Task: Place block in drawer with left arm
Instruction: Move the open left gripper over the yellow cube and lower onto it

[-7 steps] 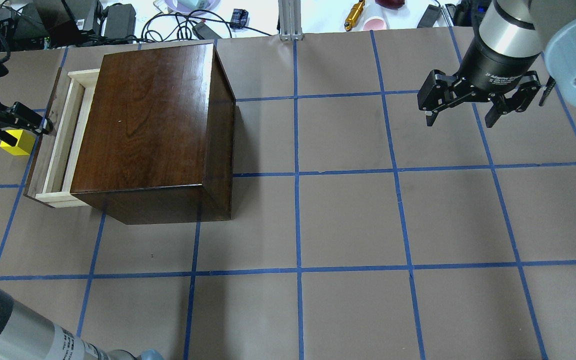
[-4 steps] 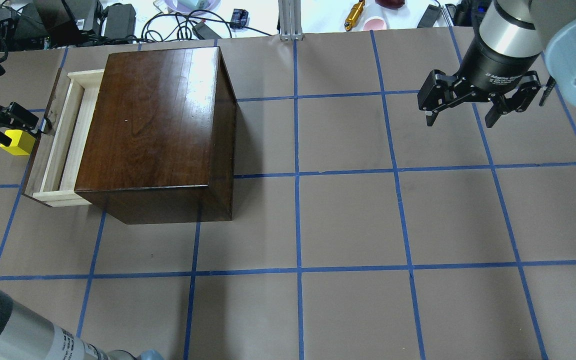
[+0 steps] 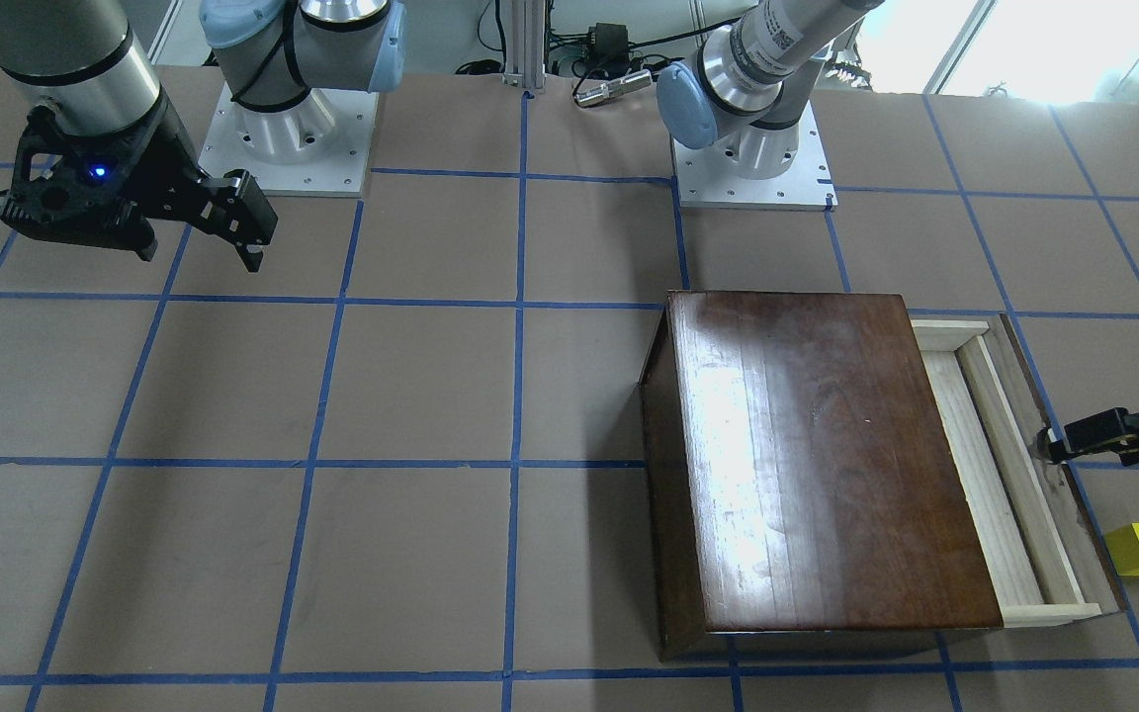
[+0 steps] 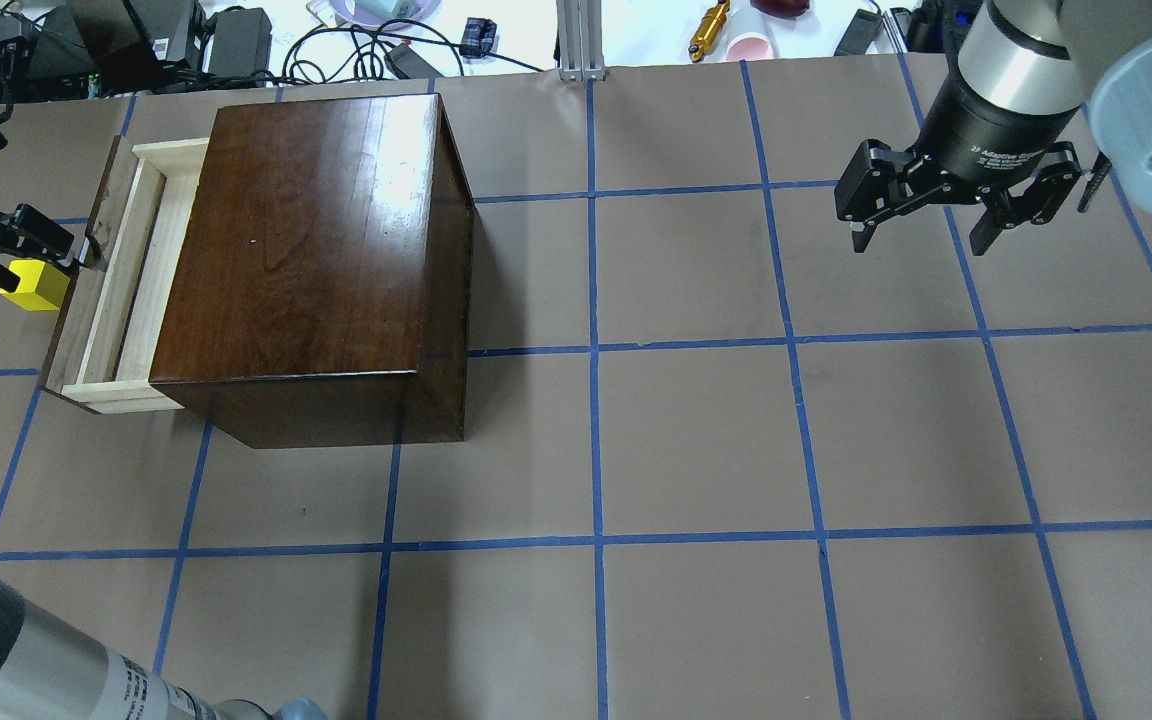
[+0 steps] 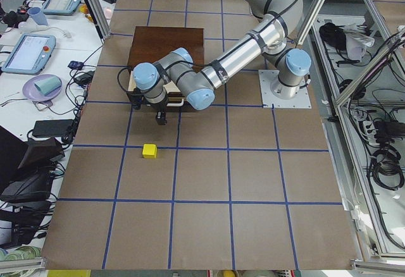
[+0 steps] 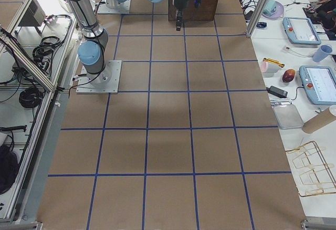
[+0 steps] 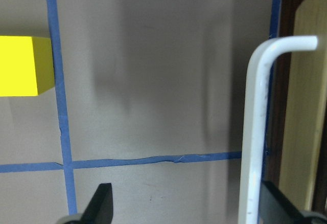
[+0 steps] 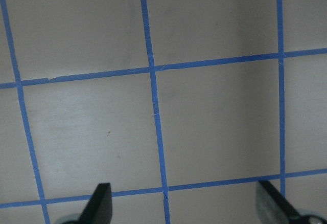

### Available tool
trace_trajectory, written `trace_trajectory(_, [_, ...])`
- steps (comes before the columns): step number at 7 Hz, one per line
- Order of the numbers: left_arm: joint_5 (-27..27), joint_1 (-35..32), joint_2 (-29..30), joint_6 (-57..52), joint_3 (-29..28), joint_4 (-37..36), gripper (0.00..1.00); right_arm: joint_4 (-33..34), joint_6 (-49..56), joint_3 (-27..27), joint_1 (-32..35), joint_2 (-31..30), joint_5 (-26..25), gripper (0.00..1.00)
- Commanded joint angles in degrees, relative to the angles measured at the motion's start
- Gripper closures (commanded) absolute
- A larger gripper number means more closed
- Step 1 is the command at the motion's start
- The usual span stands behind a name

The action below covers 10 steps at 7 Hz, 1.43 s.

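Left gripper (image 7: 188, 203): jaws spread wide, holding nothing. The drawer's white handle (image 7: 255, 132) stands between them, close to the drawer-side finger; whether it touches cannot be told.

- The drawer (image 4: 108, 300) is partly drawn out of the cabinet (image 4: 306, 250), and the gap looks only a little wider than the block.
- The block (image 4: 34, 285) sits on the bench (image 4: 696, 440), just outside the drawer front, beside the gripper.
- Right gripper (image 4: 921, 240): jaws open and empty, well apart from all of this.

Step in hand, as judged: finish with the handle, then fetch the block.

1. Draw the drawer further if the gap is doubtful.
2. Back straight off the handle before swinging over.
3. Come down on the block square to its faces, keeping fingers off the front panel.
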<state>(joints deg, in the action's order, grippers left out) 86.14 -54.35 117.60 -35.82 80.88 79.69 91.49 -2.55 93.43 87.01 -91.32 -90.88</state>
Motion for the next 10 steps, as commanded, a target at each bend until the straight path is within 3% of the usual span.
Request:
trace_trajectory(1, [0.0, 0.0, 0.0, -0.8, -0.5, 0.0, 0.0, 0.0, 0.0, 0.0, 0.0, 0.0, 0.0, 0.0])
trace_trajectory(8, [0.0, 1.5, 0.4, -2.3, -1.4, -0.1, 0.0, 0.0, 0.0, 0.0, 0.0, 0.0, 0.0, 0.0])
trace_trajectory(10, [2.7, 1.5, 4.5, -2.4, -6.9, -0.3, 0.0, 0.0, 0.0, 0.0, 0.0, 0.0, 0.0, 0.0])
